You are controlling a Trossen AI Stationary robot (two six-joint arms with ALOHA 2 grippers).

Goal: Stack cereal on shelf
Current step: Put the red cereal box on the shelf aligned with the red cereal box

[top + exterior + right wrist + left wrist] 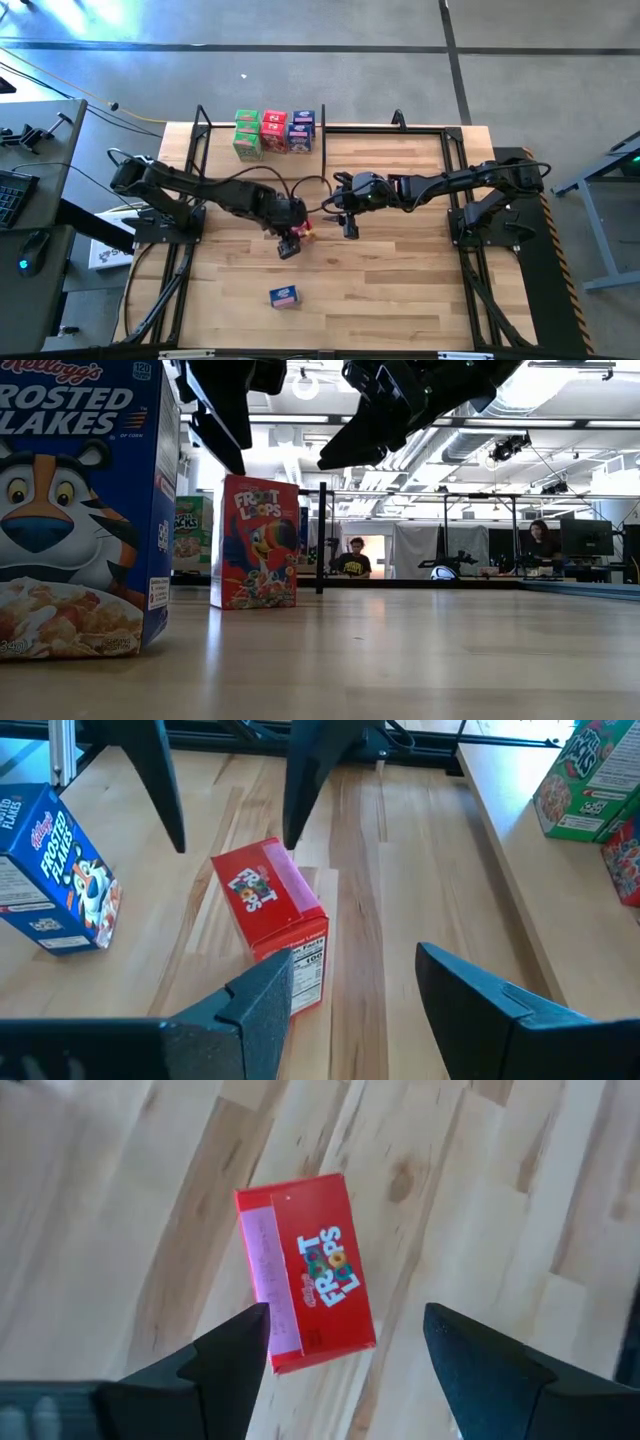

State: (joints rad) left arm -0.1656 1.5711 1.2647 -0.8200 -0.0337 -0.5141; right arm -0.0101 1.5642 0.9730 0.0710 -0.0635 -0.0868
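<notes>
Step in hand, by my reading: left gripper [290, 243] picks up red box [304, 231] standing mid-surface [400, 290]. Left gripper hangs above it, jaws wide, empty. Do well: come straight down, jaws over narrow sides, square to box, close gently so card doesn't crush or tip.

Right gripper [350, 225] just beside, jaws part open, empty; keep clear.

Count: one red box under gripper, one blue box [285, 296] alone near front edge, stack on shelf [320, 135] showing green, red, blue tops; how many layers, cannot tell.
</notes>
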